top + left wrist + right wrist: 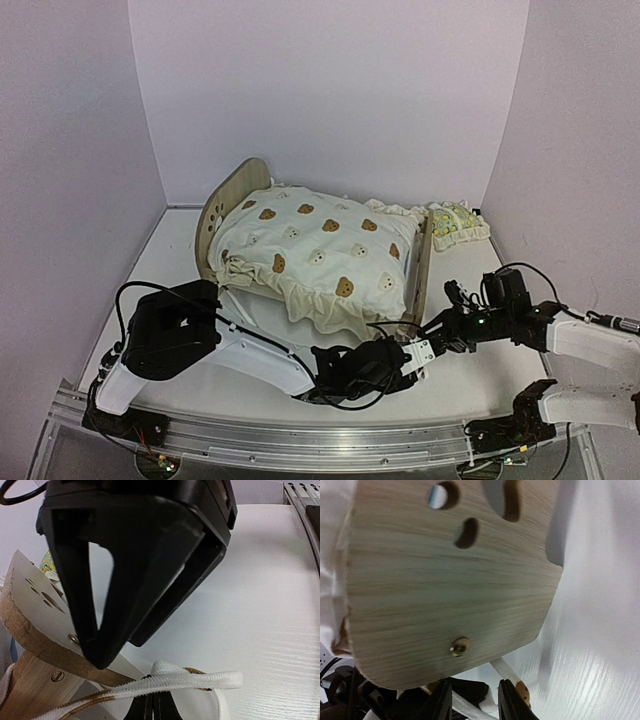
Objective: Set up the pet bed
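Cushion (320, 250) is on the pet bed (235, 195), lemon pillow (458, 222) not yet. The left gripper (152, 706) clamps the white strap (200, 681); the right gripper (475, 700) is part-open by the end board (450, 580).

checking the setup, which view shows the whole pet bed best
Top external: the pet bed shows end to end, both arched boards visible, the bear-print cushion draped over it. Left wrist catches only a lower corner of one end board with its screws; right wrist sits so close that one end board fills the frame.
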Robot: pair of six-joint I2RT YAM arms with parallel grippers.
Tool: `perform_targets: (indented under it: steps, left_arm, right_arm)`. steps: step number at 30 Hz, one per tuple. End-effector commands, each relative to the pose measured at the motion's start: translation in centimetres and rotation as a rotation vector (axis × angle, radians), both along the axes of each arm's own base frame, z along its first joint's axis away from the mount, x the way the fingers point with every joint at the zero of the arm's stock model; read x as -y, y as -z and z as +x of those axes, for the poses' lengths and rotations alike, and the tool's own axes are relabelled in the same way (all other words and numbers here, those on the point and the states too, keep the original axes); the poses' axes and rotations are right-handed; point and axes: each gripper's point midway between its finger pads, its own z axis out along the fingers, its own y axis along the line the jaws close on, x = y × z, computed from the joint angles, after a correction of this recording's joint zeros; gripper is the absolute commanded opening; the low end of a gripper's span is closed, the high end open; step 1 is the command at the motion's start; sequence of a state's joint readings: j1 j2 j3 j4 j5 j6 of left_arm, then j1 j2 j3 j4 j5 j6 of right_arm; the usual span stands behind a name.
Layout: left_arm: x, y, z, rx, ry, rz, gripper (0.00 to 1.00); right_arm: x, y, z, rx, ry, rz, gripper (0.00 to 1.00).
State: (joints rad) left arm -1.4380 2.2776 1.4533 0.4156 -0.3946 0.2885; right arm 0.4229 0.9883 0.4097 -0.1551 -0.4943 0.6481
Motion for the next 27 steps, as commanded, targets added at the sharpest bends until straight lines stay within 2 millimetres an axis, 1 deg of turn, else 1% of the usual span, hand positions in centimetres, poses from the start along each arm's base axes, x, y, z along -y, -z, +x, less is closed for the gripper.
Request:
perform_targets:
  steps: [1,4,10,15,21,27]
  left_arm:
    - [0.3,-1.1,0.3,0.0,-0.006,-0.057,0.0]
    - [0.4,-1.0,0.4,0.001,-0.008,-0.059,0.0]
    - [0.3,-1.5,0.4,0.003,-0.01,-0.079,0.0]
    - [0.3,-1.4,0.5,0.002,-0.016,-0.084,0.0]
    - [0.3,-1.9,0.7,0.001,-0.029,-0.108,0.0]
    - [0.4,-1.9,0.8,-0.002,-0.033,-0.119,0.0]
  right_arm:
    - [0.0,0.0,0.2,-0.021,0.022,0.059,0.33]
    - [0.1,-0.3,0.1,-0.02,0.027,0.075,0.32]
    - [0.0,0.7,-0.3,-0.057,0.026,0.089,0.31]
    - [-0.1,0.6,-0.5,-0.059,0.023,0.111,0.32]
    - [-0.1,1.1,-1.0,-0.077,0.018,0.117,0.33]
    - [-0.1,1.4,-1.4,-0.091,0.017,0.126,0.31]
